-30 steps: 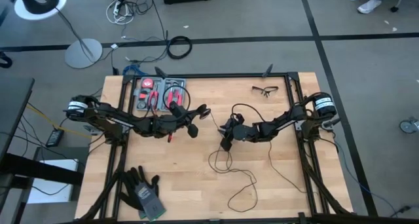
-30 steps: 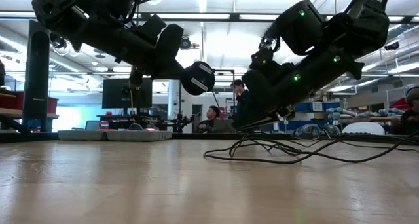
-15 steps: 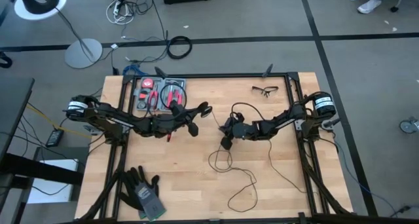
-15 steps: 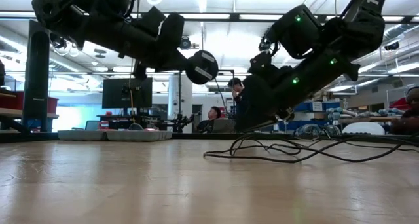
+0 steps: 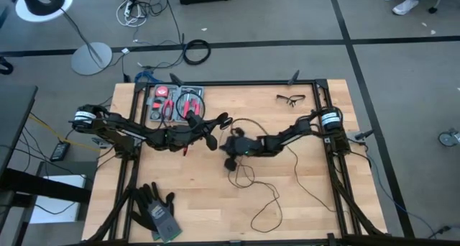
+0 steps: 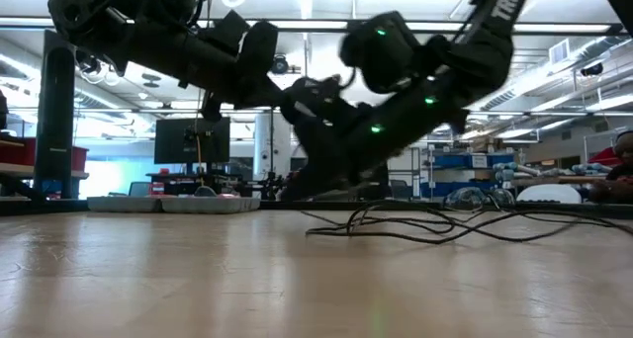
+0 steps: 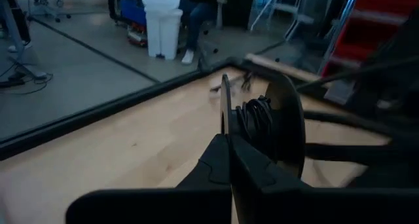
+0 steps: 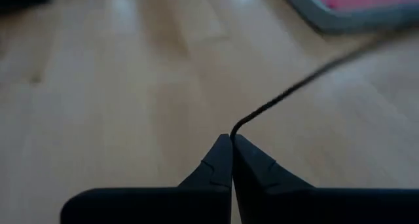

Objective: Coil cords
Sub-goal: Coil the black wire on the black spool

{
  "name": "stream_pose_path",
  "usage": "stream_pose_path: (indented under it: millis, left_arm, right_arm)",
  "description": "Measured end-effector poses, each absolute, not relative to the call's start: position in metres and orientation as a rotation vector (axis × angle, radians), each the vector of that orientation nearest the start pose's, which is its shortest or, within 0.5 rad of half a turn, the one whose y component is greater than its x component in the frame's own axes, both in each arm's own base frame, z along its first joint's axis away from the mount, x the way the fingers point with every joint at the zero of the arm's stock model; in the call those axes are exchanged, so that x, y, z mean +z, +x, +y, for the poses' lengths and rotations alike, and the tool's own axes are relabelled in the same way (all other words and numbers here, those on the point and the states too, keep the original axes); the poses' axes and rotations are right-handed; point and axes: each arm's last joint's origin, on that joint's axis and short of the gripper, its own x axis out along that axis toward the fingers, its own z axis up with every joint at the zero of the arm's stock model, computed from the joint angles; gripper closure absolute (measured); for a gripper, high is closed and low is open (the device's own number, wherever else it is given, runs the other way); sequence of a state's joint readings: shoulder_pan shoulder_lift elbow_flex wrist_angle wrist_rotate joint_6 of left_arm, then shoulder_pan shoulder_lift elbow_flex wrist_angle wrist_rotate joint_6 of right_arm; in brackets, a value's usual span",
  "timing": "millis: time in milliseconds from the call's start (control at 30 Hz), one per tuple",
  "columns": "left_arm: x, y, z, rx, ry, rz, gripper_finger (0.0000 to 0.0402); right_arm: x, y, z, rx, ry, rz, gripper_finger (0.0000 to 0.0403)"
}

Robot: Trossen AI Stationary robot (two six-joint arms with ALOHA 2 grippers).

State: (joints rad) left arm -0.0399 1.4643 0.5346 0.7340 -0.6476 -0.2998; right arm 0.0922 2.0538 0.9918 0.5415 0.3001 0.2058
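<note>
Black thin cord (image 5: 267,196) is strung loosely across the wooden table (image 5: 215,210), with loops trailing toward the near edge in the high view. One strand is pinched between the clenched fingers of the right gripper (image 8: 232,140), seen running away from the fingertips in the right wrist view. The right gripper (image 5: 231,151) is positioned near table centre, just beside the left gripper (image 5: 215,125). The left gripper (image 7: 229,135) is clenched on the cord's round black puck (image 7: 278,129); turns of cord are seen wound on the puck in the left wrist view. In the low view the puck end is held above the table, and the slack cord (image 6: 425,224) lies on the surface in front of the arms. A grey tool tray (image 5: 176,102) with red-handled tools is noted at the far left corner, safety glasses (image 5: 291,98) at the far right, and dark gloves (image 5: 154,208) at the near left.
</note>
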Motion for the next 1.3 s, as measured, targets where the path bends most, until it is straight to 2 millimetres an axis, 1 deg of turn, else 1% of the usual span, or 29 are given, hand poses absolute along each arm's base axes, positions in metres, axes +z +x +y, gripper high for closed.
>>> stream_pose_path:
  millis: [67,133,267,433,633,800,933,1000,1067,1167,1300]
  left_arm:
    - [0.184,0.275,0.006,0.635,-0.226,0.132,0.0402]
    - [0.179,0.274,0.007,0.648,-0.231,0.18,0.0401]
    - [0.17,0.271,0.007,0.666,-0.231,0.262,0.0401]
    - [0.164,0.269,0.005,0.625,-0.235,0.338,0.0401]
    - [0.16,0.268,0.004,0.581,-0.24,0.388,0.0402]
    - [0.158,0.267,0.004,0.572,-0.237,0.419,0.0401]
    - [0.158,0.267,0.004,0.571,-0.247,0.413,0.0401]
    - [0.159,0.267,0.004,0.571,-0.253,0.402,0.0401]
    - [0.16,0.268,0.003,0.568,-0.258,0.387,0.0401]
    - [0.163,0.269,0.001,0.556,-0.264,0.357,0.0401]
    - [0.164,0.266,-0.007,0.526,-0.288,0.251,0.0401]
  right_arm:
    - [0.112,0.408,0.034,-0.218,0.04,0.461,0.0402]
    - [0.122,0.416,0.04,-0.19,-0.017,0.431,0.0402]
    - [0.144,0.419,0.045,-0.187,-0.108,0.382,0.0402]
    - [0.162,0.415,0.041,-0.193,-0.19,0.385,0.0403]
    - [0.186,0.406,0.022,-0.267,-0.205,0.41,0.0403]
    - [0.207,0.391,0.009,-0.36,-0.229,0.486,0.0403]
    - [0.217,0.377,0.002,-0.436,-0.213,0.565,0.0403]
    - [0.217,0.37,-0.001,-0.471,-0.202,0.621,0.0403]
    - [0.211,0.365,-0.003,-0.496,-0.184,0.66,0.0403]
    - [0.193,0.355,-0.003,-0.517,-0.139,0.664,0.0403]
    - [0.164,0.34,0.0,-0.52,-0.038,0.581,0.0403]
